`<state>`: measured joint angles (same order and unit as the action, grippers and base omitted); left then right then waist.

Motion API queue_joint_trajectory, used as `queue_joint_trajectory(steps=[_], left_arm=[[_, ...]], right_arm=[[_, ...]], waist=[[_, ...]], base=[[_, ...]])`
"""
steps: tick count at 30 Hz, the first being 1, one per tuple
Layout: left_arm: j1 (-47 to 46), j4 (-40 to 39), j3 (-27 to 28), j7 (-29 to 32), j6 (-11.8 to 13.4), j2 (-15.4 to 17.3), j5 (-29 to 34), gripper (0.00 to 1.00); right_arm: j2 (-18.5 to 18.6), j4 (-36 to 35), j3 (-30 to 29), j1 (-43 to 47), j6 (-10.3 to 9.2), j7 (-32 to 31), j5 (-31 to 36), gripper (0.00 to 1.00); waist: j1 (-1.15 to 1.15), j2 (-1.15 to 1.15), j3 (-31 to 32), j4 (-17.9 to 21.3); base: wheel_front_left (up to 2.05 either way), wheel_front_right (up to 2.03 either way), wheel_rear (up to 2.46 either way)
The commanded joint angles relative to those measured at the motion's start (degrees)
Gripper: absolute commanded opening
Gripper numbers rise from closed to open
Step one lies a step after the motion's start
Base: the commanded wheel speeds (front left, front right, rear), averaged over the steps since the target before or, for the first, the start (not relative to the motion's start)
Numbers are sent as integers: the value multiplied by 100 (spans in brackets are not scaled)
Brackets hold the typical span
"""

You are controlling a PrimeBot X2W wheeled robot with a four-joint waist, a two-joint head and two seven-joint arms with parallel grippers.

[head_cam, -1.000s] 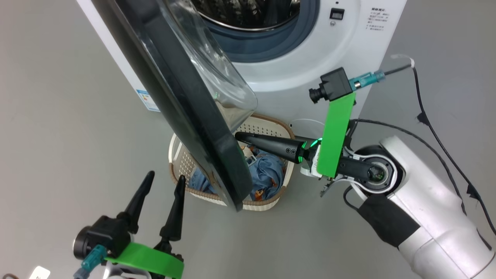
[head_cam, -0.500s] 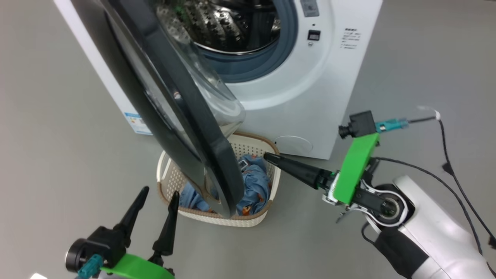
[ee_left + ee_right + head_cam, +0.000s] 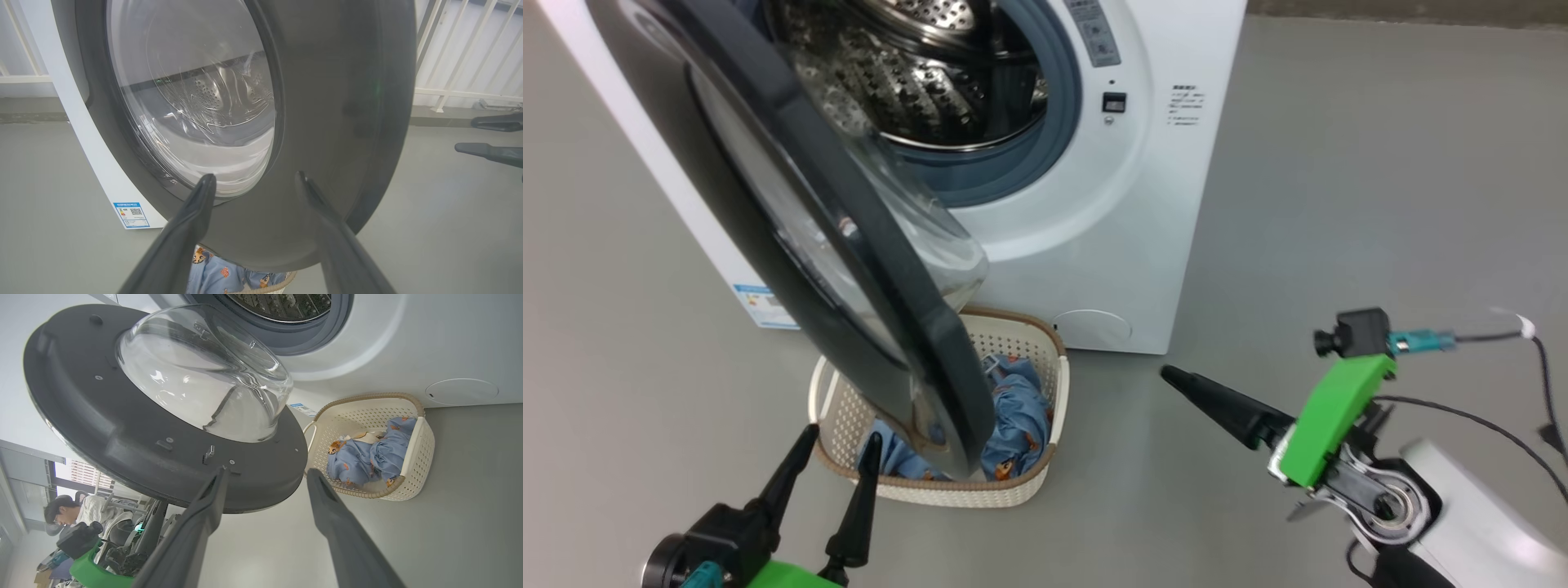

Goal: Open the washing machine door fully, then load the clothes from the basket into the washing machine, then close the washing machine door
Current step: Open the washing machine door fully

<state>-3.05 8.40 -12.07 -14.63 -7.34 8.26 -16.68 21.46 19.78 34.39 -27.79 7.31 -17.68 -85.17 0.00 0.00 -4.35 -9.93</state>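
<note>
The white washing machine [image 3: 1160, 204] stands with its steel drum [image 3: 915, 65] exposed. The washing machine door [image 3: 943, 359] hangs swung out, black rim and glass bowl [image 3: 204, 375] over the basket [image 3: 931, 490]. The cream basket sits on the floor against the machine's front, holding the light blue clothes [image 3: 1017, 408]. My left gripper [image 3: 841, 437] is open, just left of the basket, its fingers aimed at the door's outer face [image 3: 335, 102]. My right gripper [image 3: 1176, 380] is over bare floor right of the basket, open and empty [image 3: 267, 471], pointing at the door's edge.
Grey floor runs all around the machine. A blue label [image 3: 756, 298] sits low on its left side. White railings [image 3: 461, 61] stand behind. A seated person [image 3: 61, 510] is off in the background, beyond my left arm's green mount [image 3: 94, 571].
My right gripper has drawn back from between door and basket to the floor on the right, and its fingers have parted. The head camera has shifted, now showing more of the drum.
</note>
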Motion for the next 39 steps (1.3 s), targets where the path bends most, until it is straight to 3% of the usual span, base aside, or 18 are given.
queue_joint_trajectory(steps=[1, 20, 25, 29, 33, 39], left_arm=[[-60, -114, 246, -37, -14, 139, -81, 100], [264, -170, 552, -37, -14, 123, -109, 100], [333, -174, 641, -37, -14, 89, -102, 100], [363, -155, 681, -37, -14, 62, -101, 100], [365, -169, 707, -37, -14, 54, -99, 100], [346, -205, 743, -37, -14, 52, -79, 100]], right_arm=[[96, -130, 52, 108, 18, 128, 73, 100], [1208, 425, 646, 936, 18, 2297, 878, 100], [1352, 877, 988, 975, 18, 2966, 1423, 100], [1264, 1217, 975, 1015, 18, 3216, 1627, 100], [1148, 1287, 534, 995, 18, 3263, 2014, 100], [799, 815, -1022, 1373, 18, 3266, 3199, 100]], waist=[[0, 0, 71, 98], [0, 0, 223, 574], [0, 0, 259, 644], [0, 0, 276, 678], [0, 0, 244, 710], [0, 0, 214, 713]], base=[[0, 0, 0], [0, 0, 0], [0, 0, 0], [0, 0, 0], [0, 0, 0], [0, 0, 0]])
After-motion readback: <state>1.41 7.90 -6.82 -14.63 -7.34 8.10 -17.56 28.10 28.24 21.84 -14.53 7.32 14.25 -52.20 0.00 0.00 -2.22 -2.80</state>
